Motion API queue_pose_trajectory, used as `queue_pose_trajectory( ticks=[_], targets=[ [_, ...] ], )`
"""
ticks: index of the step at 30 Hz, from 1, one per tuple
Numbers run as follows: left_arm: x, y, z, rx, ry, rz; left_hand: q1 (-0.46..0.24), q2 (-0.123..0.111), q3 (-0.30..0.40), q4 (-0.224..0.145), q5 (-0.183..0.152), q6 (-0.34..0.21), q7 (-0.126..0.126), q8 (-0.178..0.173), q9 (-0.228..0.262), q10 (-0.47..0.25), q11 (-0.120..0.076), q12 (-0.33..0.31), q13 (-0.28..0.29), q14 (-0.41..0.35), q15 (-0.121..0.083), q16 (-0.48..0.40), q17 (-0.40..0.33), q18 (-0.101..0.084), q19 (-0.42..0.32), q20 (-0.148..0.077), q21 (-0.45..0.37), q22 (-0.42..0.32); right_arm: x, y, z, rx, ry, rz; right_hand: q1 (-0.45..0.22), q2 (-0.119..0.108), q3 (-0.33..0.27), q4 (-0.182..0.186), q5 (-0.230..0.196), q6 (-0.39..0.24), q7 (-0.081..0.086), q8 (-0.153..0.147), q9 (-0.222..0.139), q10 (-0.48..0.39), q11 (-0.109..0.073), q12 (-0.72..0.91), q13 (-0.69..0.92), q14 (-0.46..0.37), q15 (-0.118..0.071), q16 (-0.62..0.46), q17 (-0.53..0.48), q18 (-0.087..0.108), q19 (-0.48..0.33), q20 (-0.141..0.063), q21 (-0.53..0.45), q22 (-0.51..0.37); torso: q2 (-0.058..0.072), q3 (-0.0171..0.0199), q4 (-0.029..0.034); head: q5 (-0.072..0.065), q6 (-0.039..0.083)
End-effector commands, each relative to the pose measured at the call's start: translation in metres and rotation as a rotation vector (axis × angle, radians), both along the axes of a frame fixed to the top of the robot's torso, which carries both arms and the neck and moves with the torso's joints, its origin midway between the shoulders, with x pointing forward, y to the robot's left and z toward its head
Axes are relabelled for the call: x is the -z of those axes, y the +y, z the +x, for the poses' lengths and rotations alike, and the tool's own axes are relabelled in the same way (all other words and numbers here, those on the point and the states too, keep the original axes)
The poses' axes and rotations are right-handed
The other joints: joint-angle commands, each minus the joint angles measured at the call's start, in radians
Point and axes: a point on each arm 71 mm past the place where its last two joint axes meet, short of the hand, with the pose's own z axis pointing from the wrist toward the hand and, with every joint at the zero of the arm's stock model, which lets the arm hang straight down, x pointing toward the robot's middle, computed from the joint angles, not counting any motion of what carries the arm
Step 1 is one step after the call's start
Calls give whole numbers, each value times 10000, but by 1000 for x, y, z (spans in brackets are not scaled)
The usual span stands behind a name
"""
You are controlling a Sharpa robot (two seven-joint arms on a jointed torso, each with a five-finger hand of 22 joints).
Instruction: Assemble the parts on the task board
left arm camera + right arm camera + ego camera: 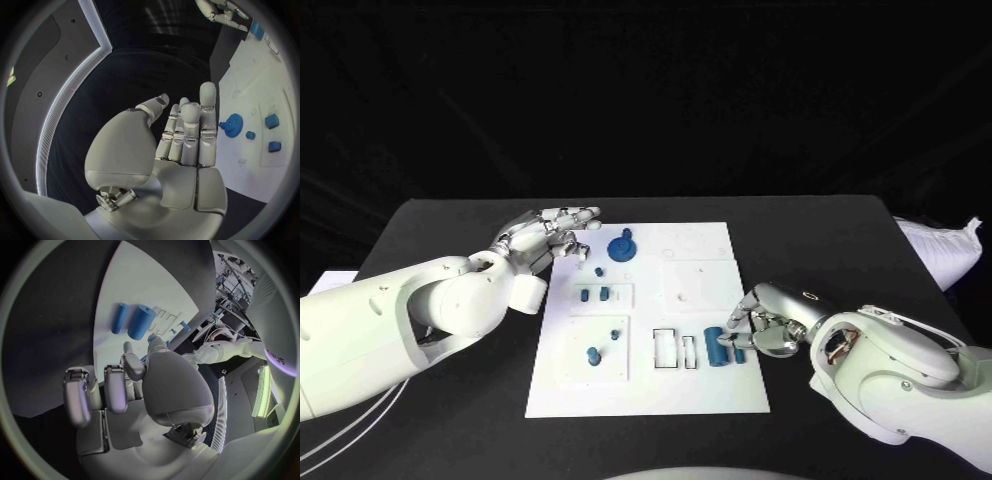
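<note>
The white task board (pixel 697 270) lies mid-table. A blue gear (pixel 623 247) (pixel 233 122) stands near its far left corner. My left hand (pixel 557 235) (pixel 181 135) hovers just left of the gear, fingers straight and side by side, holding nothing. Two blue cylinders (pixel 715 345) (pixel 141 322), one thick and one thin (pixel 119 318), lie near the board's right edge. My right hand (pixel 764 320) (pixel 125 385) sits just right of them at the board's edge, fingers half bent, with nothing in it. Small blue parts (pixel 596 295) (pixel 271 120) sit on the board's left side.
Two dark-framed rectangular slots (pixel 675 350) lie left of the cylinders. More small blue pieces (pixel 594 354) stand at the board's near left. A white bag (pixel 942 250) rests at the table's right edge, a pale sheet (pixel 329 280) off its left edge.
</note>
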Motion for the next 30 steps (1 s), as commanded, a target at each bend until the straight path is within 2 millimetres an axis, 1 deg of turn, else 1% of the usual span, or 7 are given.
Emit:
queue_pose_trajectory(
  ticks=[1, 6, 15, 21, 23, 27, 30],
  targets=[
    [-1, -2, -1, 190, -78, -111, 0, 69, -45, 9, 32, -63, 25, 62, -8, -87, -12, 44, 14, -60, 15, -27, -9, 158, -49, 19, -61, -9, 4, 2, -1, -158, 27, -790, -100, 6, -97, -3, -96, 38, -35, 64, 43, 82, -13, 44, 69, 626, 49, 40, 332, -62, 657, -25, 54, 2135, 3, -2, -8, -11, -27],
    [-1, -2, -1, 189, -75, -109, -5, 76, -52, 11, 32, -62, 26, 70, -7, -92, -11, 55, 15, -64, 16, -27, -18, 158, -48, 20, -61, -10, 6, 7, -1, -280, 45, -943, -128, 6, -174, 2, -140, 56, -49, 105, 92, 79, -22, 52, 120, 625, 42, 41, 335, -62, 657, -29, 53, 2136, 8, 4, 1, 12, -43],
    [-1, -3, -1, 218, -64, -116, -6, 76, -55, 12, 31, -63, 26, 72, -7, -94, -10, 57, 16, -63, 16, -24, -15, 159, -50, 20, -68, -14, 11, 15, 1, -377, 103, -1086, -240, 40, -296, 15, -170, 61, -67, 157, 165, 87, -36, 73, 209, 622, 32, 38, 333, -61, 654, -38, 50, 2133, 9, -6, -2, 47, -43],
    [-1, -3, -1, 248, -73, -107, -10, 78, -60, 14, 30, -63, 26, 76, -7, -96, -10, 62, 16, -63, 17, -21, -13, 160, -53, 20, -80, -21, 21, 21, 2, -351, 318, -1067, -254, 54, -315, 13, -175, 69, -72, 171, 181, 91, -40, 82, 230, 621, 29, 36, 331, -61, 654, -40, 50, 2133, 6, -16, 22, 24, -31],
    [-1, -3, -1, 251, -76, -103, -10, 78, -60, 14, 30, -63, 26, 76, -7, -96, -10, 62, 16, -63, 17, -21, -13, 160, -53, 20, -80, -21, 24, 23, 2, -323, 397, -1056, -274, 90, -333, 14, -174, 82, -80, 192, 204, 93, -45, 84, 250, 619, 25, 33, 327, -62, 656, -43, 52, 2136, 7, -7, 5, 64, -46],
    [-1, -3, -1, 250, -76, -96, -10, 78, -60, 14, 30, -63, 26, 76, -7, -96, -10, 62, 16, -63, 17, -21, -13, 160, -53, 20, -80, -21, 28, 24, 3, -256, 521, -1051, -314, 180, -374, 11, -146, 127, -103, 251, 266, 108, -64, 100, 312, 621, 12, 41, 343, -62, 656, -52, 52, 2136, 15, -10, 15, 87, -59],
    [-1, -3, -1, 251, -74, -94, -10, 78, -60, 14, 30, -63, 26, 76, -7, -96, -10, 62, 16, -63, 17, -21, -13, 160, -53, 20, -80, -21, 30, 25, 3, -220, 585, -1063, -304, 259, -399, 3, -96, 180, -131, 313, 327, 121, -86, 108, 361, 623, -5, 45, 351, -63, 659, -66, 55, 2141, 7, -11, 1, 105, -69]
  ],
)
